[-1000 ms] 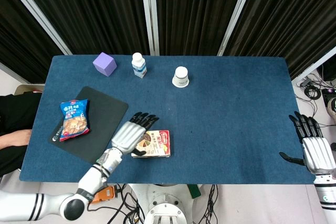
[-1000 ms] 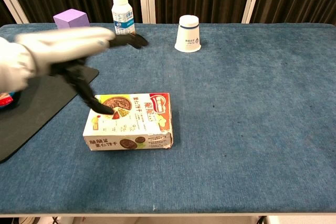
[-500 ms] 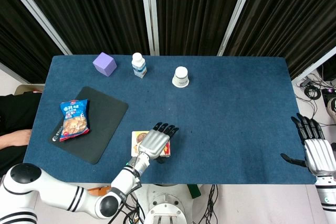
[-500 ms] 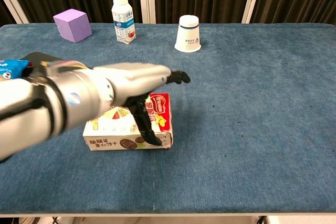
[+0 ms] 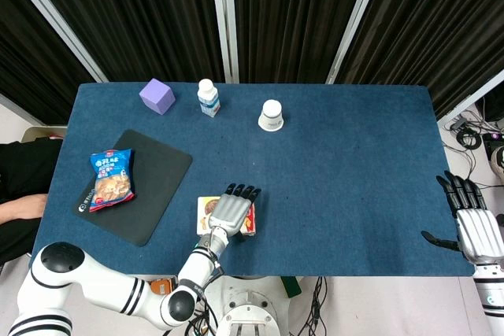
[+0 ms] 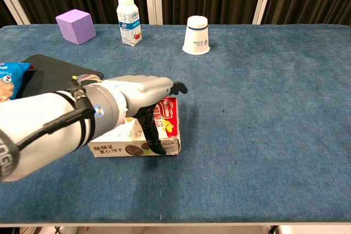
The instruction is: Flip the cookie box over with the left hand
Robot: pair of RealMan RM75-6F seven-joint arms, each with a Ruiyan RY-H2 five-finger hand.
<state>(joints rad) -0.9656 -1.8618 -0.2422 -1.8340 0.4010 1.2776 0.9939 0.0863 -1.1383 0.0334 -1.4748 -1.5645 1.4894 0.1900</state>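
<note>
Your cookie box lies flat on the blue table, close to the near edge and somewhat left of the middle. It is a shallow cardboard carton, printed face up: cream and yellow with pictures of round chocolate cookies, and a red panel at its right end. Its long side runs along the near edge. Your left hand covers much of its top, thumb down the near side.
</note>
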